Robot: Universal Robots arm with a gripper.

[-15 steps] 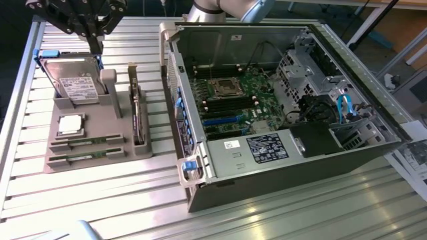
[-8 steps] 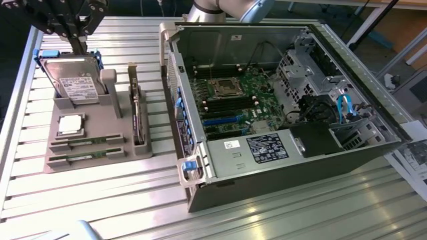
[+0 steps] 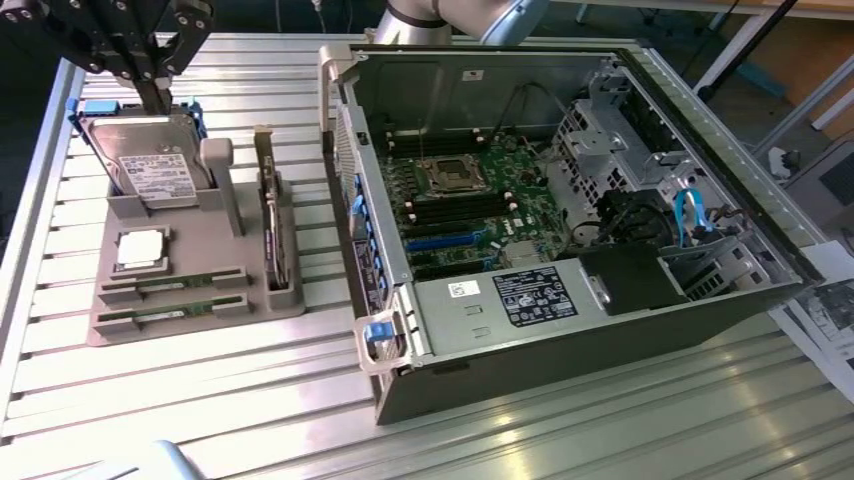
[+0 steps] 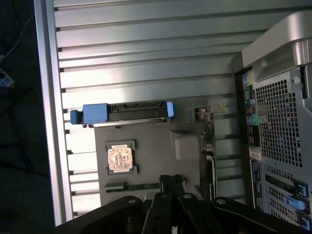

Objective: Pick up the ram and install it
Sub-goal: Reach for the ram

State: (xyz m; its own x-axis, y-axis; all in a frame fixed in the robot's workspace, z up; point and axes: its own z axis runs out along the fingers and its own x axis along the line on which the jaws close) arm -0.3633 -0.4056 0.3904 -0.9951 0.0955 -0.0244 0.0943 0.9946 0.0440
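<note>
Your black metal fingers hung pressed together, empty, over the tray, in front of the silver hard drive. The 2 slim green ram sticks lay farther along the grey plastic tray. Coming down shut, you'd likely have jabbed the tray.

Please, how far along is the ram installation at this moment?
Done: nothing yet visible. Both slim green ram sticks lie in the grey plastic holder, outside the open dark computer case. In hand: nothing; the black gripper is shut, empty, hanging over the holder. Left: pickup and installation, both not yet begun.
</note>
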